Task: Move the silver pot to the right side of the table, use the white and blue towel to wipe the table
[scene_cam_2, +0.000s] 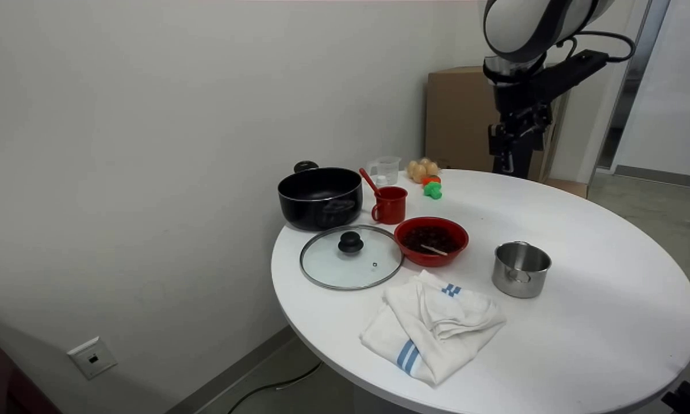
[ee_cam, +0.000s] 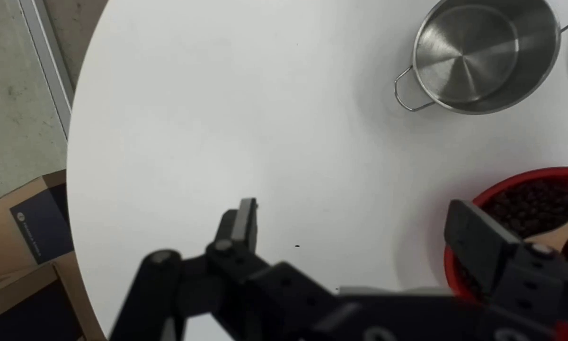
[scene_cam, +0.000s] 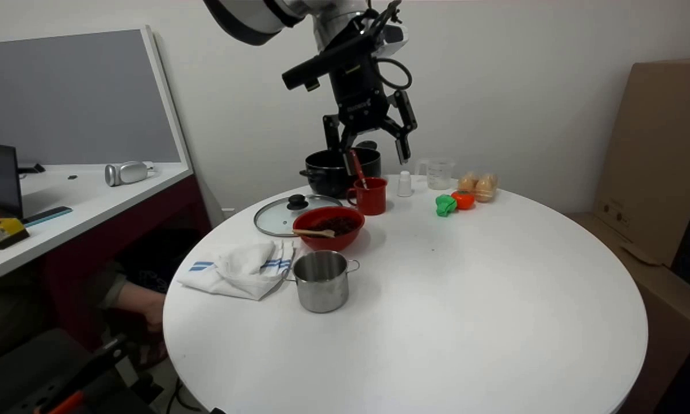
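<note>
Gripper [ee_cam: 352, 208] with jaws wide apart and nothing between, above the table [scene_cam: 494, 322]. Silver pot [scene_cam: 322, 287] toward nine o'clock on that table in an exterior view, near the white and blue towel [scene_cam: 236, 273]. Best to travel toward one o'clock in the wrist view, clear of the red bowl [scene_cam: 340, 241] at three, then lower slowly and straddle one side squarely, away from the wire handles [ee_cam: 412, 110].

No readable text, blurred lettering [ee_cam: 31, 239] on box [ee_cam: 45, 218]
</note>
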`<control>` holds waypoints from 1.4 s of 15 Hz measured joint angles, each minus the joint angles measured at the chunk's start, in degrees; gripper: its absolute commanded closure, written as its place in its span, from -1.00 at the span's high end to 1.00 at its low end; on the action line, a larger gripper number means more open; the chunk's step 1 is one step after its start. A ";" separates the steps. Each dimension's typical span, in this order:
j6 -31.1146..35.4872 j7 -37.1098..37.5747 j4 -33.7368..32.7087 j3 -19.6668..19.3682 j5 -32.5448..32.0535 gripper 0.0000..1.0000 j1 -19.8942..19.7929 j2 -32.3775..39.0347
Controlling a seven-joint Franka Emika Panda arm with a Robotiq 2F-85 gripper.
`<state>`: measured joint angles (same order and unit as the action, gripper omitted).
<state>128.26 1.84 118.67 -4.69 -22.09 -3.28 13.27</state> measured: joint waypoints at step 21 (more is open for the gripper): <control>16.66 10.39 20.33 -2.78 -5.26 1.00 6.92 4.13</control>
<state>144.92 12.24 139.00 -7.48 -27.35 3.64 17.40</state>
